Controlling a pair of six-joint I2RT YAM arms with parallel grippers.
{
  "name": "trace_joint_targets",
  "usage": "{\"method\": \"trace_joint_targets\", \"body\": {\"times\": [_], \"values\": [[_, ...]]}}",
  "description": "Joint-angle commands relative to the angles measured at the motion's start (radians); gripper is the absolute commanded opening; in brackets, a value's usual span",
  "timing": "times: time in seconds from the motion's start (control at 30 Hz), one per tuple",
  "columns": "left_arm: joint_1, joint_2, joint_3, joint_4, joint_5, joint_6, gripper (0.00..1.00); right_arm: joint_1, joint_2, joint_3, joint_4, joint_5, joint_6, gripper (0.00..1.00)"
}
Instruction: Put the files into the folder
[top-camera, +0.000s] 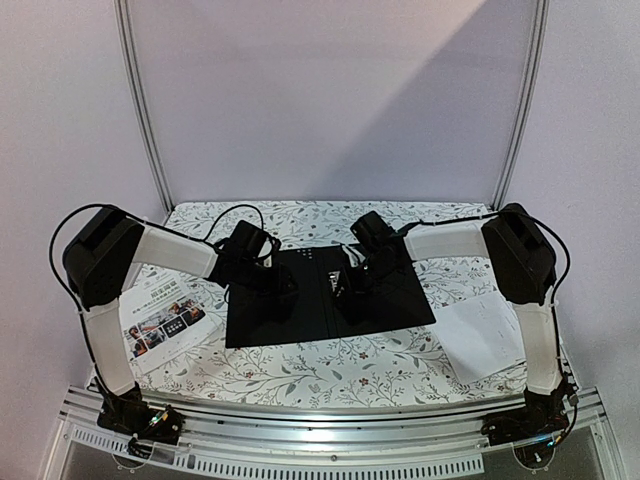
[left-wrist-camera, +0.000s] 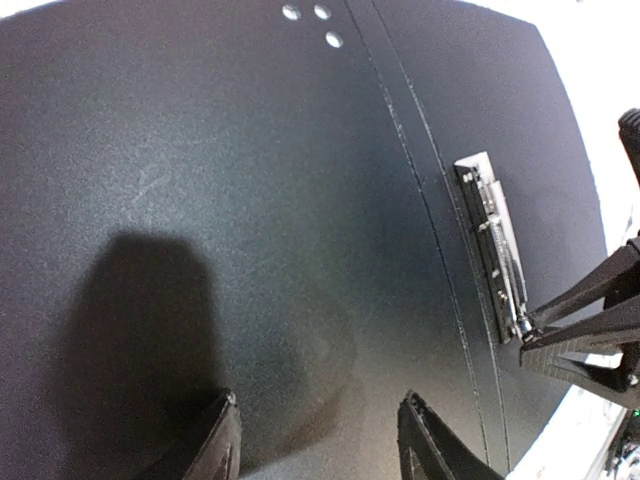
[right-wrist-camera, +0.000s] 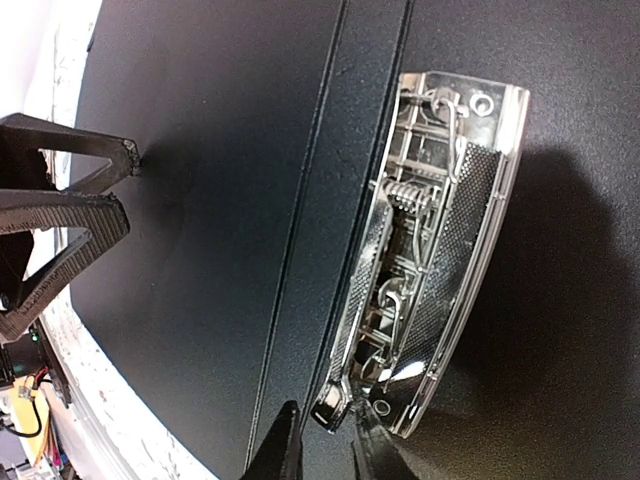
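Right pincer (right-wrist-camera: 327, 420) flanks metal clip (right-wrist-camera: 430, 250) inside folder (right-wrist-camera: 200, 200); leaflet (top-camera: 165, 325) text illegible.

Soft light, glare on the clip (right-wrist-camera: 432, 250) of the folder (right-wrist-camera: 200, 180).

Seen from above: table (top-camera: 330, 365) under white cloth printed with grey leafy vines. At centre, 1 folder (top-camera: 310, 320), open and flat, black inside up. Just beside it, 1 colour-photo leaflet (top-camera: 165, 325) at left, 1 white sheet (top-camera: 480, 335) at right.
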Motion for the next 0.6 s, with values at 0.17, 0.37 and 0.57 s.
{"method": "trace_joint_targets", "body": {"times": [0.17, 0.37, 0.57], "values": [[-0.011, 0.044, -0.017, -0.061, 0.005, 0.012, 0.54, 0.0, 0.032, 0.0, -0.001, 0.012, 0.013, 0.11], [-0.011, 0.041, -0.015, -0.064, 0.005, 0.016, 0.54, -0.008, 0.033, -0.014, 0.001, 0.011, 0.03, 0.08], [-0.01, 0.042, -0.013, -0.067, 0.004, 0.018, 0.54, -0.026, 0.024, -0.07, 0.044, -0.011, 0.069, 0.0]]}}
